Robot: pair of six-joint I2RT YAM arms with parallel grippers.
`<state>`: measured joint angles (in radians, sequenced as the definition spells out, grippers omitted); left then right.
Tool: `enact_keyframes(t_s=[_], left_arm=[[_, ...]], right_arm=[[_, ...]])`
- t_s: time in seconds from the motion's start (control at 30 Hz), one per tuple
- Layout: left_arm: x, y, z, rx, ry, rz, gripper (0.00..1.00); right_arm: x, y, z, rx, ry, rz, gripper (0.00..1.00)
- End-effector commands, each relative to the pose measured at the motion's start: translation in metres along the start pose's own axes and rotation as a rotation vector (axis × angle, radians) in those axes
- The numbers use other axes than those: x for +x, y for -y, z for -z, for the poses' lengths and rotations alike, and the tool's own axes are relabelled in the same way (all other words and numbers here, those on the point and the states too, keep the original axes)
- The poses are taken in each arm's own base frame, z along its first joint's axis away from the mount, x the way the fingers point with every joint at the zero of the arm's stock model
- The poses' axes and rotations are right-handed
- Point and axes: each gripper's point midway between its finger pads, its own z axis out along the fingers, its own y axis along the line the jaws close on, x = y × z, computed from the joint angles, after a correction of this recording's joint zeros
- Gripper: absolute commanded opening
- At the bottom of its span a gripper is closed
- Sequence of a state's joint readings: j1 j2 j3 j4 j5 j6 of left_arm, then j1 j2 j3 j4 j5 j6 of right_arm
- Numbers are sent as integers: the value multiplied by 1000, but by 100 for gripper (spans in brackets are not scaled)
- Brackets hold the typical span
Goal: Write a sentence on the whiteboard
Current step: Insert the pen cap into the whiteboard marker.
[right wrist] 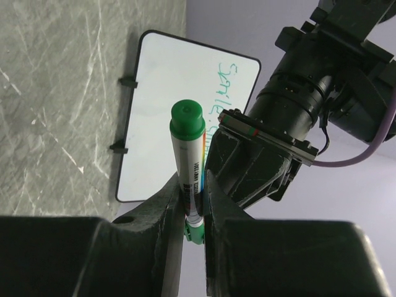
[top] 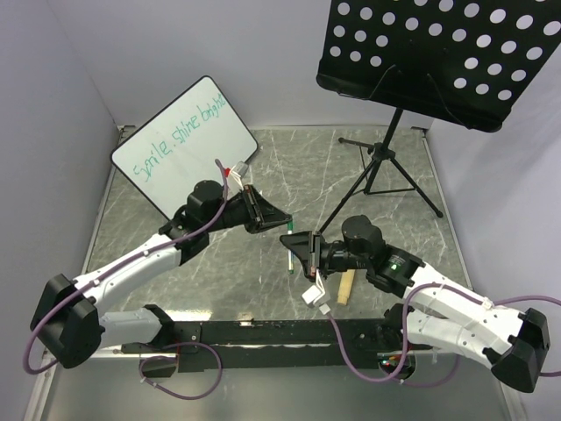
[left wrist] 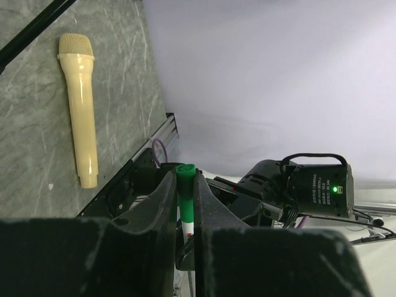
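Now both claws meet over the middle of the table (top: 289,167) on 1 green marker (right wrist: 187,148): the right claw (right wrist: 192,185) is clamped on its barrel, and the left claw (left wrist: 184,176) is pinched around its green end. The whiteboard (top: 193,162) lies at the table's far left, well apart from them, with the teal sentence (top: 180,136) "Smile, shine bright" along its far long edge.

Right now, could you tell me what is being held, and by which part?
The right fingers pinch the green marker by its lower barrel; the left fingers flank its cap, grip unclear.
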<state>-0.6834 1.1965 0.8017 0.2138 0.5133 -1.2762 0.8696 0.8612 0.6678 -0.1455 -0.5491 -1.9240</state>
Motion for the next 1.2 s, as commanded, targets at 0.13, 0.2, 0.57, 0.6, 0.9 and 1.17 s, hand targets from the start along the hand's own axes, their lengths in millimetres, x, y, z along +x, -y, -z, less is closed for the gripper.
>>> enact_keyframes(t_s=[0.13,0.2,0.57,0.6,0.9,1.17], left_arm=[[88,26,25,85,-363,-53,1],[92,27,26,85,-374,-60,1],[91,24,29,52,-339,-31,1],[84,21,29,40,-308,-17,1],[55,24,19,65,-221,10,50],[52,24,20,53,-208,-16,61]], right_arm=[[55,39,19,73,-205,51,0],[60,40,20,72,-213,40,0],[64,32,21,68,-198,47,0],[60,31,22,74,-186,51,0],[37,23,25,77,-113,86,0],[35,19,24,78,-115,107,0]])
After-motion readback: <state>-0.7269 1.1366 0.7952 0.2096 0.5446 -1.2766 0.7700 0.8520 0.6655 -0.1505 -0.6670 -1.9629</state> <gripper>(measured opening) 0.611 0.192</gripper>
